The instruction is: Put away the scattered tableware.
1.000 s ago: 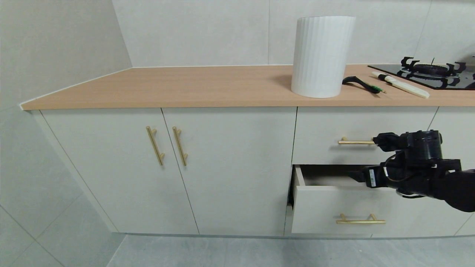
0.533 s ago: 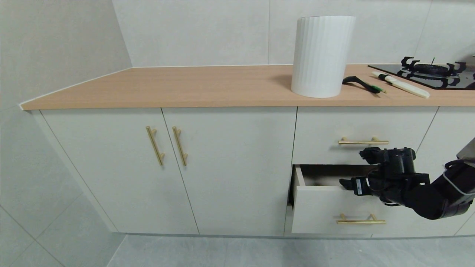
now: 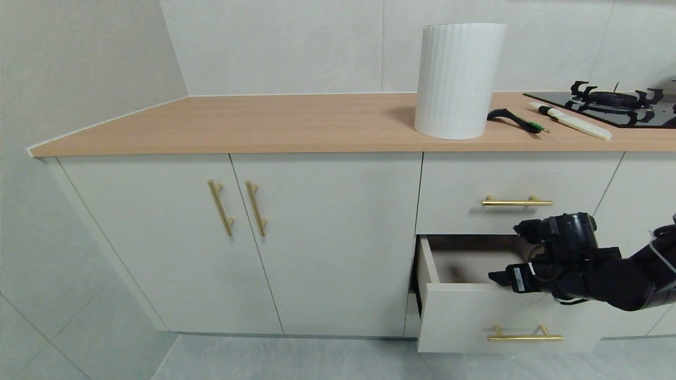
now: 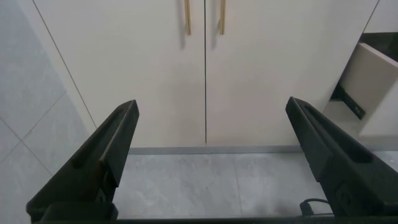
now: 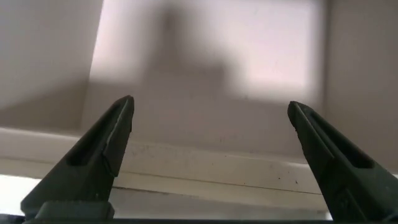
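Head view: drawer (image 3: 465, 316) part open; my right jaws wide at its rim; left jaws wide; next, probably fetch utensils (image 3: 570, 121) off desk (image 3: 264, 124).

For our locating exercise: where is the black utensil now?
In the head view, the black utensil lies on the countertop at the right, between the white ribbed container and the cream utensil.

This is a kitchen. A wood counter (image 3: 264, 124) runs over pale cabinets (image 3: 327, 248) (brass handles (image 3: 221, 207)), with a gas hob (image 3: 612, 101) at its end and tiled walls (image 3: 290, 42) behind.
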